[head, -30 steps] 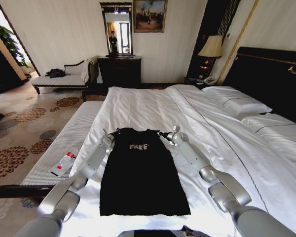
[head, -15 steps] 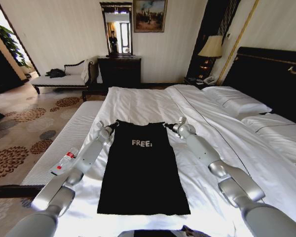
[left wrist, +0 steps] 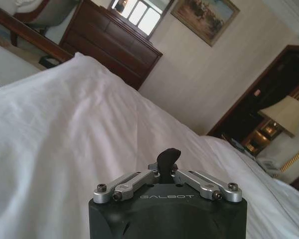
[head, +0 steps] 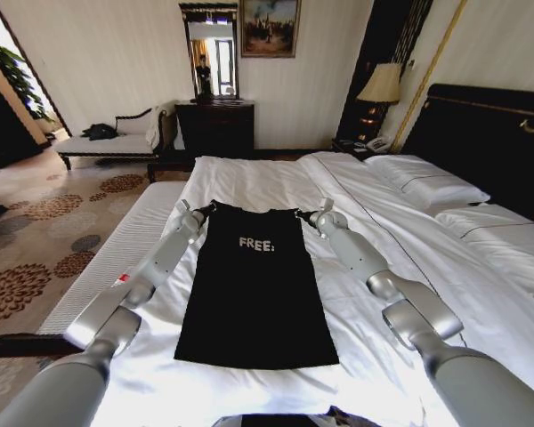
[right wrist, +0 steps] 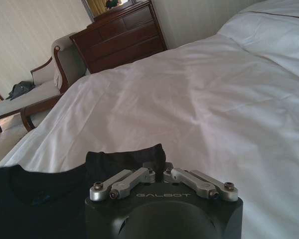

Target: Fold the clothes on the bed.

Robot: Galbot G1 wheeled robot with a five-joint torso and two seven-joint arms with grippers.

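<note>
The black soft fabric top with white "FREE" lettering (head: 256, 289) lies spread flat and face up on the white sheet of the large double bed (head: 267, 182), in the near left part of the mattress, its collar pointing to the far end and its straight hem nearest the robot. The lettering sits across the chest, in the far third of the garment. Both far corners of the top, at the shoulders, are drawn out into small points.

The left gripper (head: 198, 213) is at the far left shoulder, its fingers pressed together on a small black tuft of the fabric, which in the left wrist view pokes up between the silver finger links (left wrist: 168, 160). The right gripper (head: 310, 218) is at the far right shoulder, likewise clamped on the black cloth; in the right wrist view the pinched edge (right wrist: 139, 155) rises just ahead of the closed links and the collar curves away to the side. Both silver arms reach out from the near edge, one along each side of the top.

Beyond the top the white duvet runs wrinkled to the far end. White pillows (head: 424, 182) lie at the right against the tall dark headboard (head: 481, 133). A dark wooden dresser (head: 215, 127) stands against the far wall, with a white-cushioned chaise (head: 107, 142) to its left
</note>
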